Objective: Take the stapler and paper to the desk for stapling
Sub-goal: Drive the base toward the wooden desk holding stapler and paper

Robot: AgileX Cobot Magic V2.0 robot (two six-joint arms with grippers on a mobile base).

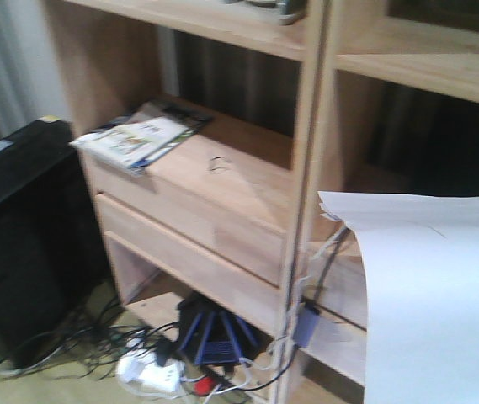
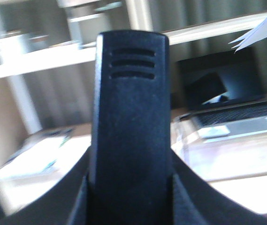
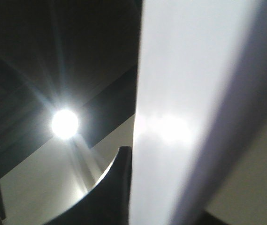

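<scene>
Left gripper (image 2: 129, 199) clamped on stapler (image 2: 129, 126), right gripper (image 3: 132, 187) looks pinched on paper (image 1: 433, 286) edge; carry slow, keep the floppy sheet clear of the shelf post (image 1: 305, 168).

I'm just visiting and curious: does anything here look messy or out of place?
Yes. The booklets lie askew, overhanging the left edge of the shelf. Beneath it, cables sprawl in a tangle around a white power strip. The paper at right hangs in the air, curling over instead of lying flat.
</scene>
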